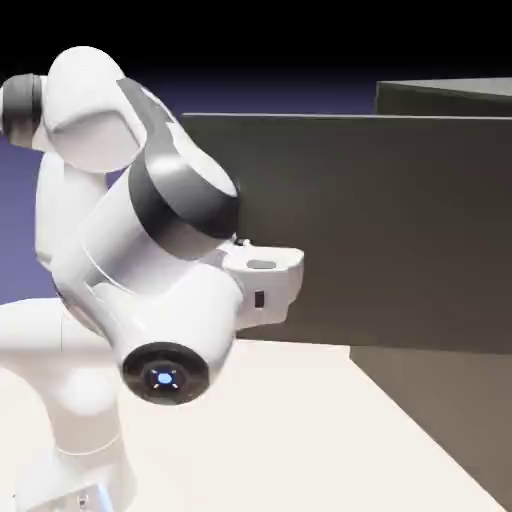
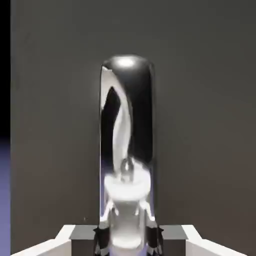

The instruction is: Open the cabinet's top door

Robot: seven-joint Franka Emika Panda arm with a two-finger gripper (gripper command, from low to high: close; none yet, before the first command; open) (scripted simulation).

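So from where I'm standing the white arm (image 1: 150, 250) is all folded up in front of the cabinet (image 1: 430, 400), elbow bulging toward me, with the hand pushed flat up against a big dark grey panel. That panel is the top door (image 1: 380, 230), and it's swung out from the cabinet body; you can see the cabinet's top corner poking up behind it on the exterior view's right. The door hangs over the pale desk (image 1: 300, 430), its bottom edge above the desk surface.

The claw (image 2: 127, 235) itself is hidden in the outside shot, the wrist block covers it. The hand view is way better: the shiny silver handle (image 2: 127, 125) runs straight up the middle of the frame, sitting right between the two finger tips at the bottom. Claw is clamped shut on that handle; the jaws are pressed in on both sides of it. The rest of that view is just flat grey door, plus a thin sliver of blue-violet backdrop at the left edge.
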